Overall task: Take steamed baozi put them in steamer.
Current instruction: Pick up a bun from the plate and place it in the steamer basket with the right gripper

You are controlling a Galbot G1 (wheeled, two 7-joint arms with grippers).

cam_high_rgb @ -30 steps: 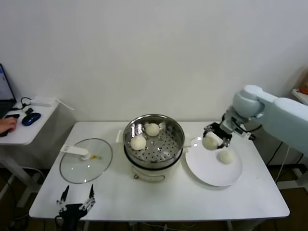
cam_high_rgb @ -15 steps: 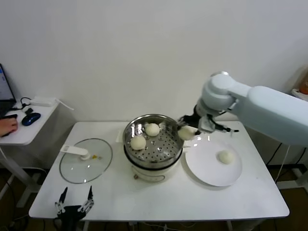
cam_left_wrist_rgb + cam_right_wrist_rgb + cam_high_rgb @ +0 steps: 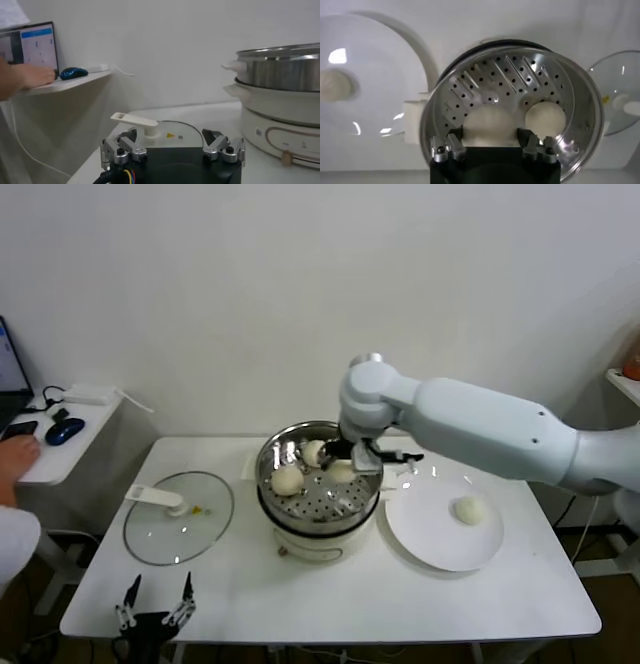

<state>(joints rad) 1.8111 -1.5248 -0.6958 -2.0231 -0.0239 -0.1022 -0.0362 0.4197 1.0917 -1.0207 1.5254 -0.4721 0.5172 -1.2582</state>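
The steamer (image 3: pixel 264 476) stands mid-table on its white pot base. My right gripper (image 3: pixel 345 460) reaches over it from the right and is shut on a steamed baozi (image 3: pixel 490 122), held well above the perforated floor (image 3: pixel 505 75). Two more baozi lie in the basket, one at the left (image 3: pixel 288 480) and one at the back (image 3: pixel 314 451); the wrist view shows a baozi (image 3: pixel 546 117) beside the held one. A last baozi (image 3: pixel 468 510) rests on the white plate (image 3: pixel 430 544). My left gripper (image 3: pixel 155 609) is parked open at the table's front left edge.
The glass lid (image 3: pixel 180 529) lies flat left of the steamer. A side desk (image 3: pixel 50 449) with a mouse and a person's hand stands at the far left. The left wrist view shows the lid handle (image 3: pixel 135 120) and the steamer's side (image 3: pixel 280 65).
My right arm has carried the baozi leftward from above the plate, past the steamer's rim, and over the basket floor. The left arm has stayed put.
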